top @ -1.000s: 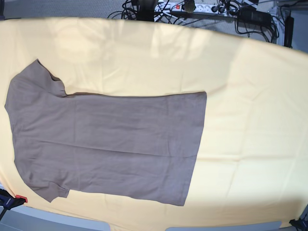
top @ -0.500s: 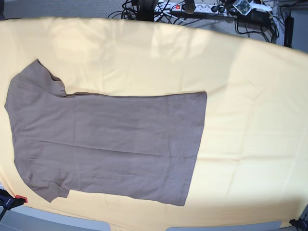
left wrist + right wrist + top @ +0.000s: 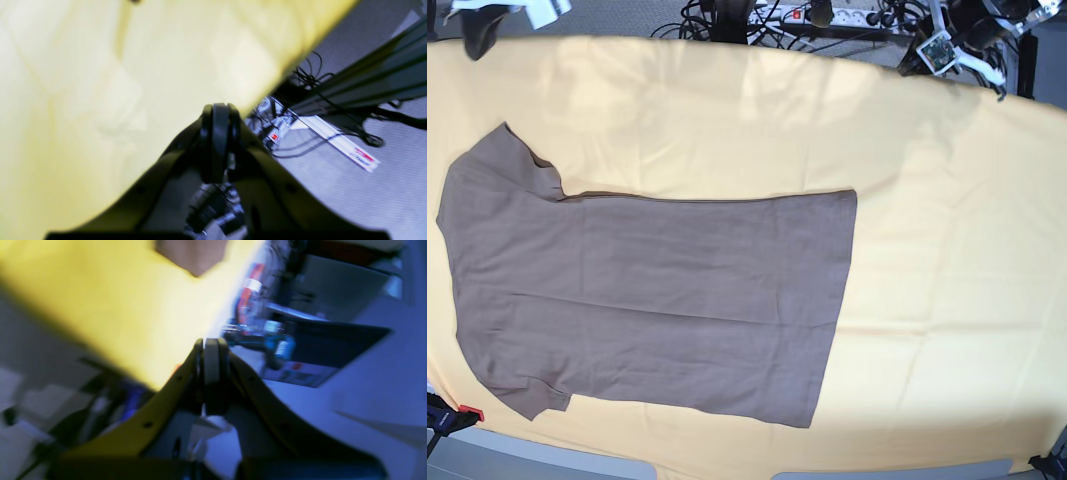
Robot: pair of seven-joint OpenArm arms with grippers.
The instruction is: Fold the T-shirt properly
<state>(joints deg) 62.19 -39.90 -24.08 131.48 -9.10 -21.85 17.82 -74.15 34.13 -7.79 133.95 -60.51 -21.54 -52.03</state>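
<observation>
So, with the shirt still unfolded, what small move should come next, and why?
Probably bring both arms down toward the T-shirt and open them. It lies flat on the yellow cloth, untouched, while the left tool and right tool are shut, near the table's far edge.

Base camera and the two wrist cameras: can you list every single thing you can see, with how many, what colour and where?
T-shirt: one, taupe-brown, lying flat and unfolded on the left part of the yellow cloth.
Yellow cloth: one, pale yellow, covering the table.
Power strip: one, white, on the floor beyond the far edge.
Cables: a tangle, black, on the floor by the power strip.
Clamp: one, dark with a red tip, near-left corner.
Left end effector: one, black and white, shut, empty, by the cloth's far edge.
Right end effector: one, shut, empty, off the cloth's edge.
</observation>
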